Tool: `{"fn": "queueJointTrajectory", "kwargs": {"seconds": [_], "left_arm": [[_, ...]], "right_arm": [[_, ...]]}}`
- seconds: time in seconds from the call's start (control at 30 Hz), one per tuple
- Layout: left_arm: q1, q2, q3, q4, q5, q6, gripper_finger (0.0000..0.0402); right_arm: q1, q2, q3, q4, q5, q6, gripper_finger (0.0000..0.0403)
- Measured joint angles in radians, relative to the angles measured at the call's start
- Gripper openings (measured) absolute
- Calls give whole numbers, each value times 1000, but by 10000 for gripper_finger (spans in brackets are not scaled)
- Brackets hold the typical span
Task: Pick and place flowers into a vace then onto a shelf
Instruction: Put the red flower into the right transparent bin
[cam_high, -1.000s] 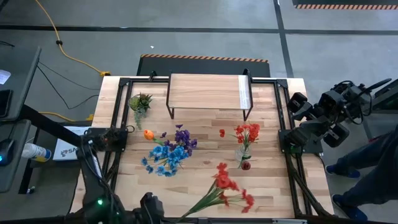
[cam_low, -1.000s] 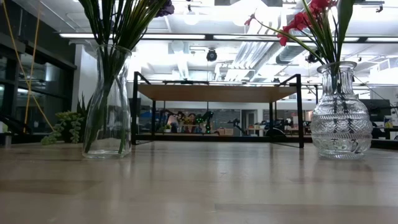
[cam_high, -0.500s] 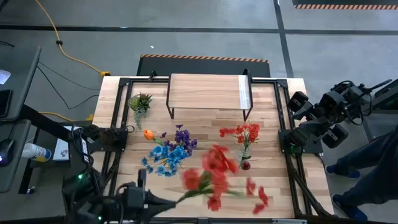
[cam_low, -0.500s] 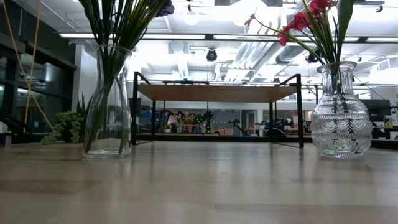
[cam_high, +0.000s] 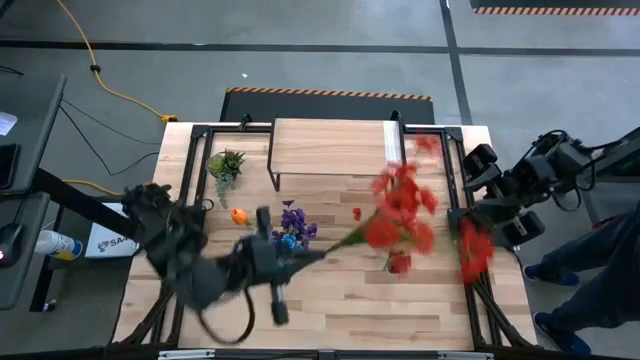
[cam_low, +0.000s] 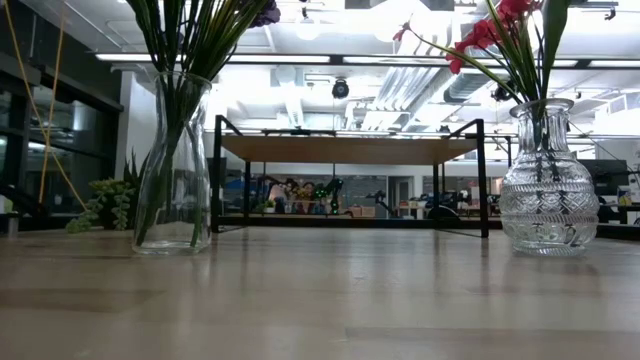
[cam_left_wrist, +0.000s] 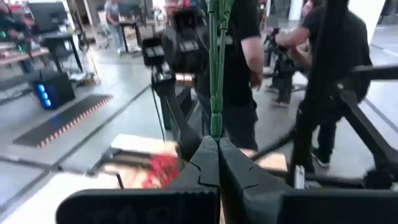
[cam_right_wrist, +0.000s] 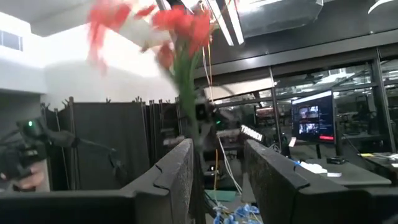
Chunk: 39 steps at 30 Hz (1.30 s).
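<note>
A spray of red flowers hangs blurred over the table's right half, its green stems in my shut left gripper above the table's middle. A clear vase with blue, purple and orange flowers stands left of centre. A ribbed glass vase with red flowers stands to the right. The shelf stands on its black legs at the far edge. My right gripper waits open off the table's right edge. My left gripper pinches the bunched green stems between its two fingertips. The fingers point about level toward the table's right, and the stems run on straight out past them. The spray is lifted clear of the table, its blooms toward the right vase.
A small spiky green plant sits at the far left beside the shelf. Black frame rails run along both sides of the table. People stand in the room beyond. The near half of the tabletop is bare wood.
My left gripper has risen from the near edge and swung toward the table's middle and right, rolling as it went. The red spray, which was held above the table near the front, is lifted higher and swung round, with its blooms now over the right side.
</note>
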Motion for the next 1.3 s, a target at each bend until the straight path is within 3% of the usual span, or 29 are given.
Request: {"fn": "queueJointTrajectory", "kwargs": {"seconds": [0.27, 0.73, 1.0, 1.3], "left_arm": [[155, -15, 0, 85, 199, 109, 26], [338, -7, -14, 136, 413, 117, 26], [420, 37, -15, 193, 558, 138, 26], [479, 74, -15, 231, 679, 136, 26]], "right_arm": [[0, 23, 0, -1, -19, -59, 138], [-12, 92, 0, 99, -11, -174, 138], [-115, 109, 0, 92, -50, -116, 142], [-268, 140, 0, 85, -146, -11, 185]]}}
